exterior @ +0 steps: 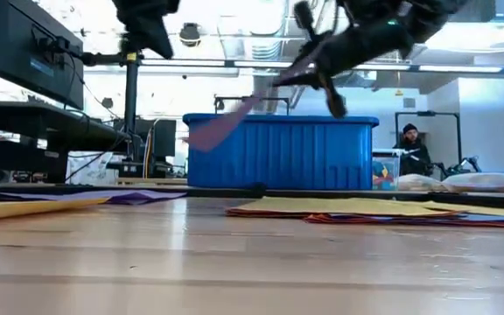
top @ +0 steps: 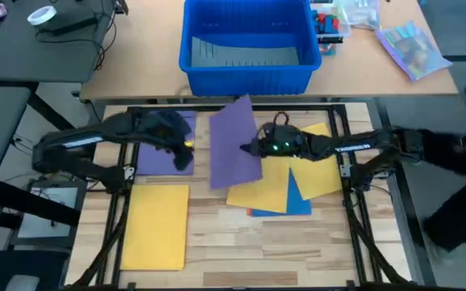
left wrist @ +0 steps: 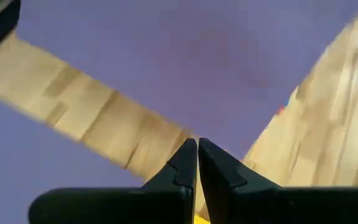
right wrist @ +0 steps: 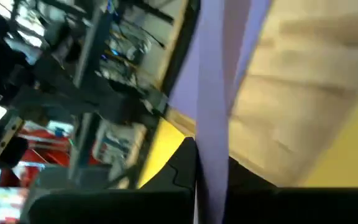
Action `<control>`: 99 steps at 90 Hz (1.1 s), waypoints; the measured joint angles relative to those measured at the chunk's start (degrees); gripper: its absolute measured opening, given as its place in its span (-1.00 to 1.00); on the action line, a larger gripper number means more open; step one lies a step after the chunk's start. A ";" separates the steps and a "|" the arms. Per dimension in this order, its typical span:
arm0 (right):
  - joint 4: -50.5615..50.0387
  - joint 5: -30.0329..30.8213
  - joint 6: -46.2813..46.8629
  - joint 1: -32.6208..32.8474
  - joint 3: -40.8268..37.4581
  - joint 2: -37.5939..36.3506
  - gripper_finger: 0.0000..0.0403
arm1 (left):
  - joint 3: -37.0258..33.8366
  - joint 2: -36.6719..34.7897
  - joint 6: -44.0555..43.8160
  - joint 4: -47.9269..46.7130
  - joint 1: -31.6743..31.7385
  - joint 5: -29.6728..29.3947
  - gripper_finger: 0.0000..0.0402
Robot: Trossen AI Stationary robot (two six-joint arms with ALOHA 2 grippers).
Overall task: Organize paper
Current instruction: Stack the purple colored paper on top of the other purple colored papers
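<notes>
The right gripper (top: 247, 149) clamps one purple sheet (top: 235, 141) aloft at table centre. The left gripper (top: 186, 146), at 9 o'clock of it, is clenched and empty over a second purple sheet (top: 158, 158). One yellow sheet (top: 156, 225) lies at 7 o'clock; a mixed pile (top: 285, 187) at 4 o'clock.

right hand (top: 245, 149) gripping lifted purple sheet (top: 235, 141), left hand (top: 186, 144) alongside

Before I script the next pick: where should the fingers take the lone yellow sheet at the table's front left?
Probably by an edge. The yellow sheet lies flat on the table with nothing on it, so there is no raised part to pinch. Its right long edge faces bare wood; come in low from that side.
</notes>
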 joint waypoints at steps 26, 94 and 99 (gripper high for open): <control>0.49 -0.21 0.74 -2.24 28.46 25.04 -1.00 | 0.00 -9.17 3.95 -5.12 6.67 8.31 -1.00; 4.73 -3.09 15.17 -2.30 74.98 66.08 -1.00 | 0.00 -17.13 10.93 -8.50 8.14 8.09 -1.00; 8.52 -3.10 13.63 -2.30 74.99 66.05 -1.00 | 0.00 -17.18 11.30 -8.51 8.14 8.10 -1.00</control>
